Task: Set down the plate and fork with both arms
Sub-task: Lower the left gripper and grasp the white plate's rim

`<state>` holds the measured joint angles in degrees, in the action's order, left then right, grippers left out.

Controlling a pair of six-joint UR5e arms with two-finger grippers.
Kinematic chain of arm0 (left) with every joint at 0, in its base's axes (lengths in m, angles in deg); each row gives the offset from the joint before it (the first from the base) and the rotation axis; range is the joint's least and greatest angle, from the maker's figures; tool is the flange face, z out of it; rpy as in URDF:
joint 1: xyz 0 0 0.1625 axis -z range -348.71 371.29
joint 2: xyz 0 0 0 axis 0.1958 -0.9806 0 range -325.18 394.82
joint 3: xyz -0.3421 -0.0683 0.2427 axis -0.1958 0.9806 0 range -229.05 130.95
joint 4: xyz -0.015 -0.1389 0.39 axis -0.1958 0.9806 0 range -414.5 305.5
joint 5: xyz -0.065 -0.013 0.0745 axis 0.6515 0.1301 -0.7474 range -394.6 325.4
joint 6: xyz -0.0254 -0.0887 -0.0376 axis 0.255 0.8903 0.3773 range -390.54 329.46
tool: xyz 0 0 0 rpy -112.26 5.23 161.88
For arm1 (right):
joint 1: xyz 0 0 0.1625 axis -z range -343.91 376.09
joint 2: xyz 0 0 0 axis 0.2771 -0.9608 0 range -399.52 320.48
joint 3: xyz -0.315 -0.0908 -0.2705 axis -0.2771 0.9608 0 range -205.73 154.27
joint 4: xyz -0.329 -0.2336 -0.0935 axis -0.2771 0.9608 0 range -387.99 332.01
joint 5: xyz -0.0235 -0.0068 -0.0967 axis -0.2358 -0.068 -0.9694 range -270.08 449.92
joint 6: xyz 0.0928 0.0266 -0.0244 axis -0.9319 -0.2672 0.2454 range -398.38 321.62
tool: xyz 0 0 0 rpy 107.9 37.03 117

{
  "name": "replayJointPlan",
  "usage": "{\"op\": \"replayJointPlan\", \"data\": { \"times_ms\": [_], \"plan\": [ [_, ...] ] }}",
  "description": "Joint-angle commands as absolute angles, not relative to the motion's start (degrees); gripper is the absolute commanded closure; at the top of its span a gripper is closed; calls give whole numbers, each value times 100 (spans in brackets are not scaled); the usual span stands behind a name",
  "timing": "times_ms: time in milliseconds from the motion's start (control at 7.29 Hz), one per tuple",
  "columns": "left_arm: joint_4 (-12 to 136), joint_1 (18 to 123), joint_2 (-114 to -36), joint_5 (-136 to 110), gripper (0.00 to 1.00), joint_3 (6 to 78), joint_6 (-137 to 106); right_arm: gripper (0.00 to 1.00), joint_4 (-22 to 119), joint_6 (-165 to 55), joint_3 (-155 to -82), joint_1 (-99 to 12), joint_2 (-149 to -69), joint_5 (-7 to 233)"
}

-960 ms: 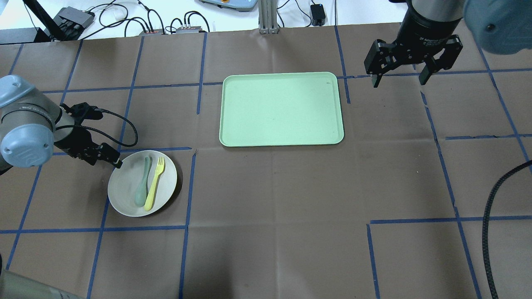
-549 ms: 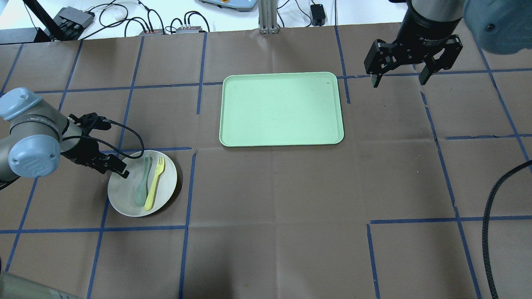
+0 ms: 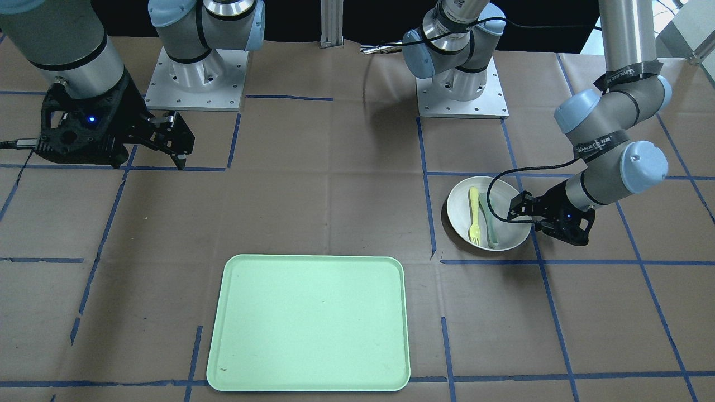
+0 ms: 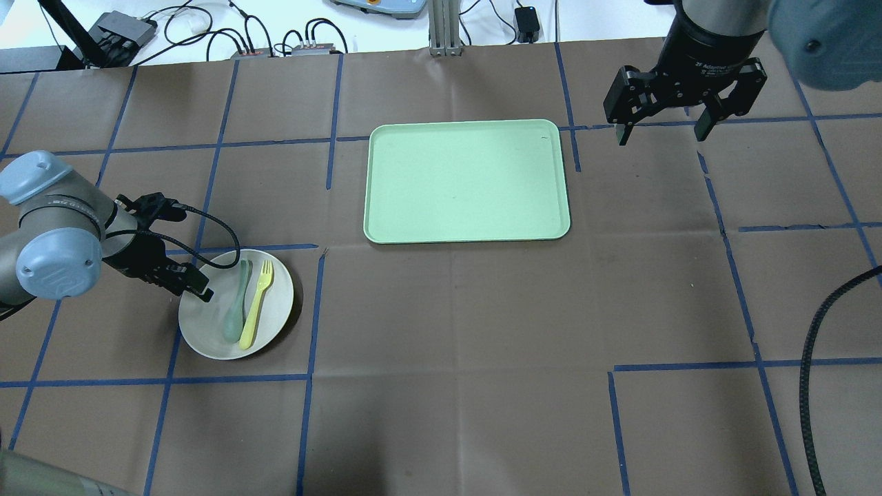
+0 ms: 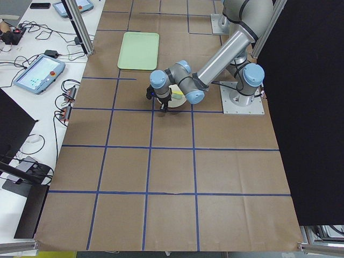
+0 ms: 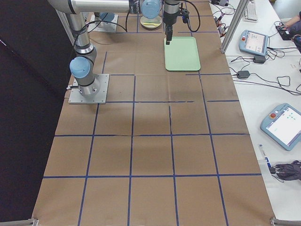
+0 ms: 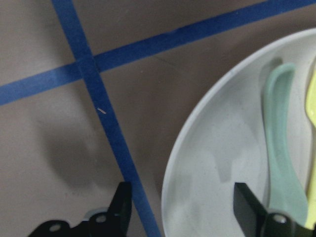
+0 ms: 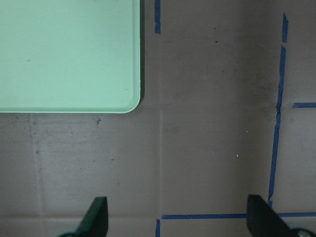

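Nearest the robot, on its left side, the plate point(image 4: 207, 334) is sitting on the brown table point(image 4: 448, 331), inside a square of blue tape point(image 4: 238, 378). The fork point(image 4: 257, 303) is lying in the plate with its tines pointing away from the robot. A spoon point(image 4: 234, 310) is lying just beside it on its left, and the two are close to parallel.

The left gripper point(image 4: 198, 288) is reaching in low at the plate's left edge. In the wrist view its fingers point(image 7: 121, 205) are standing apart. One is hanging outside the rim over the table and the other is hanging over the inside of the plate, near the spoon. The rim is running between them and nothing is being gripped. Whether either finger is touching the plate cannot be told.

Farther out, the tray point(image 4: 468, 180) is lying flat in the middle of the table, well apart from the plate.

The right gripper point(image 4: 663, 131) is hovering high above the table, off the tray's near right corner. It is pointing down, and its fingers point(image 4: 622, 131) are spread wide and holding nothing.
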<state>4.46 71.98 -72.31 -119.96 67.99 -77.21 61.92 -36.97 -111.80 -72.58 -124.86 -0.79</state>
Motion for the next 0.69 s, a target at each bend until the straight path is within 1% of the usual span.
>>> {"op": "replayJointPlan", "data": {
  "times_ms": [0, 137, 274, 549],
  "plan": [
    [439, 7185, -7240, -11995, 68, 6794, -7721, 0, 6192, -3697, -11178, -7260, -12486, -70],
    [439, 7185, -7232, -11986, 69, 6794, -7713, 0, 6192, -3697, -11178, -7260, -12486, -79],
    [439, 7176, -7258, -11960, 75, 6794, -7704, 0, 6192, -3706, -11178, -7260, -12486, -79],
    [439, 7168, -7232, -11942, 82, 6785, -7686, 0, 6192, -3697, -11178, -7260, -12486, -79]
  ]
}}
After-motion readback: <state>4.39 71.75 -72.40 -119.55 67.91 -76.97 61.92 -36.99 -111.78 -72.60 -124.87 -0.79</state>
